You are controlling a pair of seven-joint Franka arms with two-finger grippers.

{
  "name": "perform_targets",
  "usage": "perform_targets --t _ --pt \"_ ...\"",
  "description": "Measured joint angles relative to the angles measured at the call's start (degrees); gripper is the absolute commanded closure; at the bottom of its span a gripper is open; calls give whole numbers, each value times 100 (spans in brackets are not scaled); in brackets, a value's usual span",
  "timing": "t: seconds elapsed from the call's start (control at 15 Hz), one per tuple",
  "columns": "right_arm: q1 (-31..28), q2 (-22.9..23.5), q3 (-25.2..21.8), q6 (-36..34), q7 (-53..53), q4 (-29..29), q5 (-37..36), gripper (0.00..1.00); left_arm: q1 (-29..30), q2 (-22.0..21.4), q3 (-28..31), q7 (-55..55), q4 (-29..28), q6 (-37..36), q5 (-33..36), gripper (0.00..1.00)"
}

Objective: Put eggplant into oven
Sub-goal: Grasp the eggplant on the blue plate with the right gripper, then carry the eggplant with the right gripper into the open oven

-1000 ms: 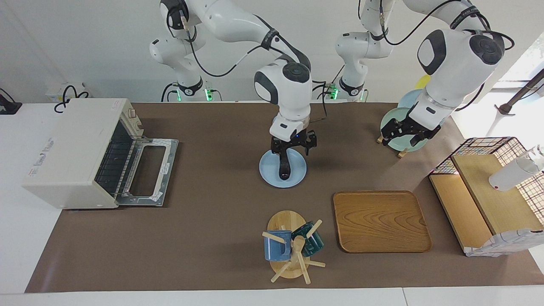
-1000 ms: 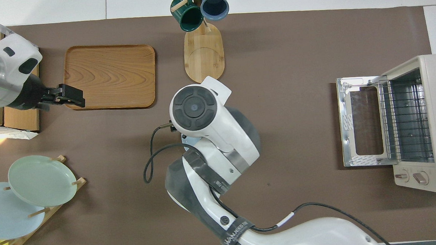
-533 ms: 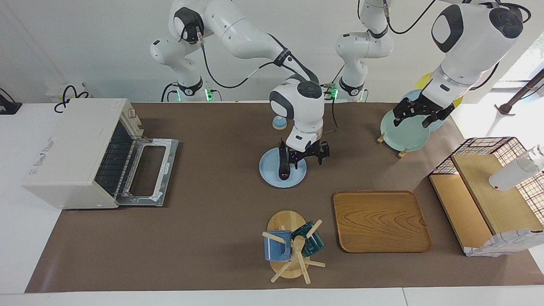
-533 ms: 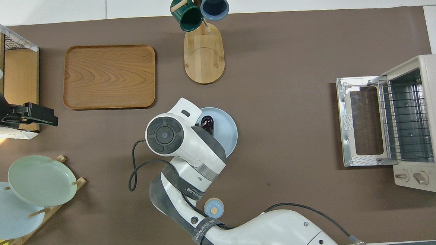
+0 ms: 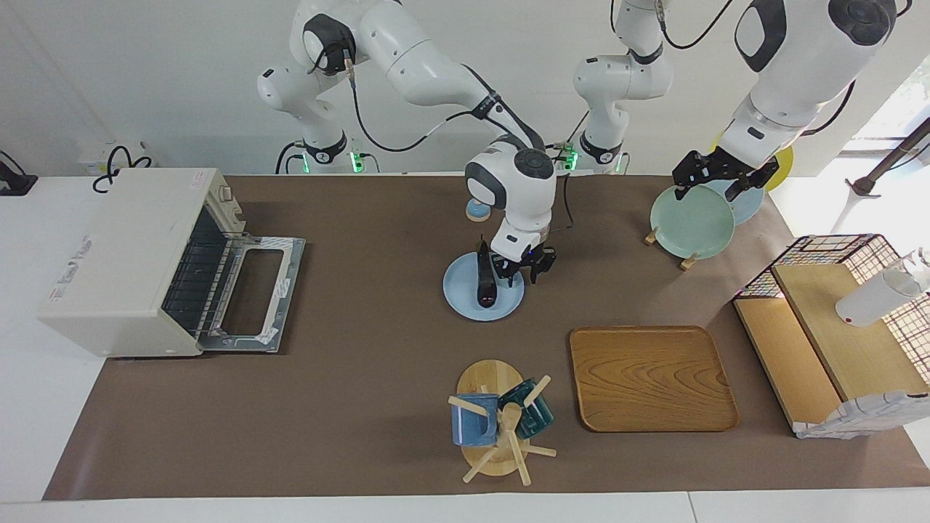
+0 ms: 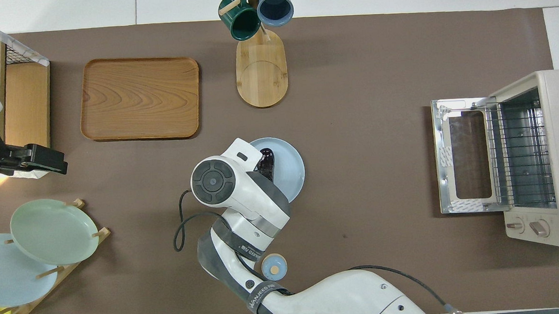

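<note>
A slim, glossy, dark purple-black eggplant (image 5: 484, 280) lies on a round pale blue plate (image 5: 465, 299) at the middle of the table (image 5: 363, 378), which carries a matte brown cover. Its long axis runs from the robots' end toward the table's outer edge, the thin stem end nearer to the robots and the rounded blunt end farther from them.

The right gripper (image 5: 522, 270) sits low over the plate, just beside the eggplant's stem half; whether its jaws touch or clasp the eggplant cannot be told. They stand apart, but just how far, and whether they are moving, cannot be told either. In the overhead view the right arm's white wrist hides most of the eggplant (image 6: 265, 161) and part of the plate (image 6: 289, 168).

The left gripper (image 5: 716, 176) waits in the air, jaws apart and holding nothing, over a smooth green plate (image 5: 690, 221) that stands tilted in a wooden rack.

At the right arm's end of the table stands the boxy off-white oven (image 5: 127, 261), its glass-windowed door (image 5: 254, 294) dropped flat and open, the wire rack (image 6: 523, 151) visible inside. It is well apart from the eggplant.

Farther from the robots than the blue plate are a rectangular wooden tray (image 5: 650, 378) with rounded corners and a wooden mug tree (image 5: 498, 425) bearing a blue mug (image 5: 472, 420) and a dark green mug (image 5: 529, 412). A small round blue lid with a wooden knob (image 6: 273, 266) lies nearer to the robots.
</note>
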Motion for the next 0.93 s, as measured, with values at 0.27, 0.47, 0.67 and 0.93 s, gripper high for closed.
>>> perform_targets --t 0.27,0.47,0.67,0.93 --pt "29 -79 -7 -117 0 13 -232 100 2 4 -15 0 12 306 7 0" --pt "29 -193 -12 -1014 2 298 -1059 100 31 21 -12 0 257 181 9 0" --pt "-52 -362 -72 -1890 -269 699 -1483 100 92 23 -46 0 398 -66 9 0" --pt "-758 -1281 -153 -2713 -754 313 -1500 100 189 64 -171 0 398 -81 9 0"
